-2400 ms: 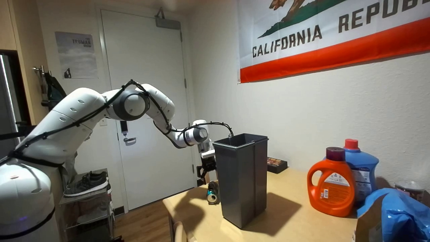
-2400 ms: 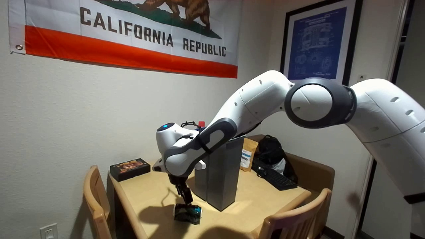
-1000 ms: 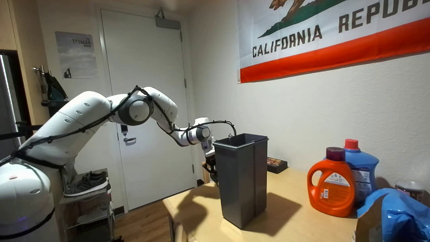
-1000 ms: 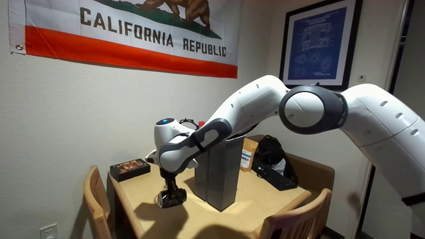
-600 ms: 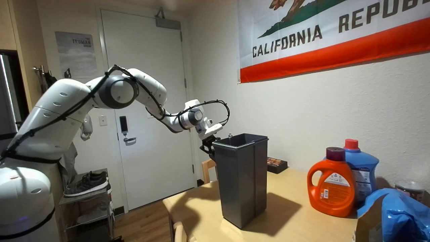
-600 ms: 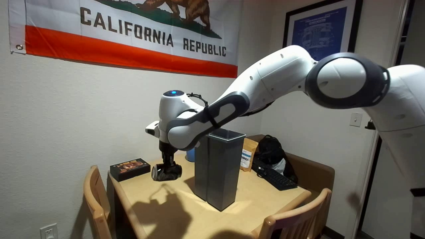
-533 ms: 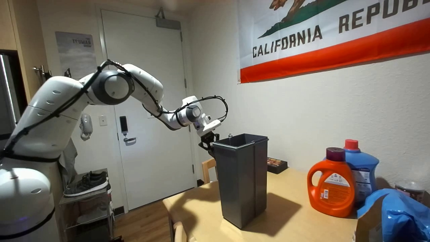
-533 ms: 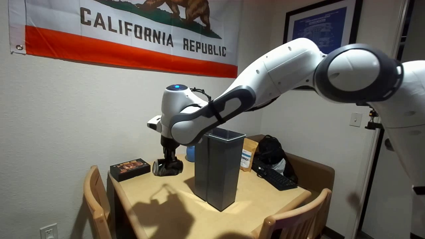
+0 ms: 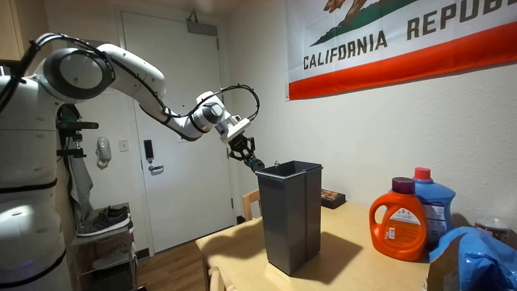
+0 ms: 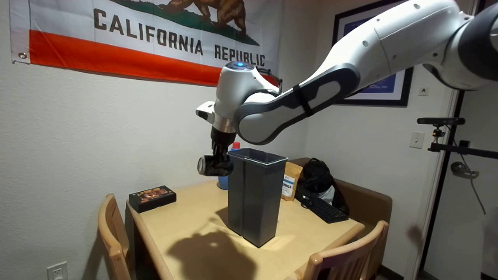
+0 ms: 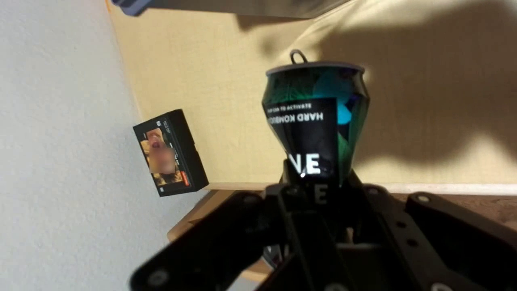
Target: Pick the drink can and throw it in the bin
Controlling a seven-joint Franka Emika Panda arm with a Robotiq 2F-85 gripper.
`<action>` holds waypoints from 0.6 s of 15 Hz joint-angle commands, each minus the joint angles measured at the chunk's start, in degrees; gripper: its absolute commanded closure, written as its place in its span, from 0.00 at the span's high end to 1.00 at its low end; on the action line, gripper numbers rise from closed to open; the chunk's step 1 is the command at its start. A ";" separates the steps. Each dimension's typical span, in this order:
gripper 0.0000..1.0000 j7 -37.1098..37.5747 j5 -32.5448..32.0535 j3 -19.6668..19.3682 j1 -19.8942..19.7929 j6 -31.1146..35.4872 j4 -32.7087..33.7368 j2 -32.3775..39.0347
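Jaws pinch the can (image 11: 317, 105) (near the bin (image 9: 286, 222))

Can (image 11: 317, 117) off table (image 10: 311, 233), raised near bin rim (image 9: 282, 178)

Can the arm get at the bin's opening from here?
Likely yes: the bin stands uncovered. But the tool holds the can beside it, about level with its top, so some lift seems needed first.
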 commanded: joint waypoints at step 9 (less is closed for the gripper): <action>0.06 10.32 -4.35 -0.74 -2.64 3.14 -11.96 -15.28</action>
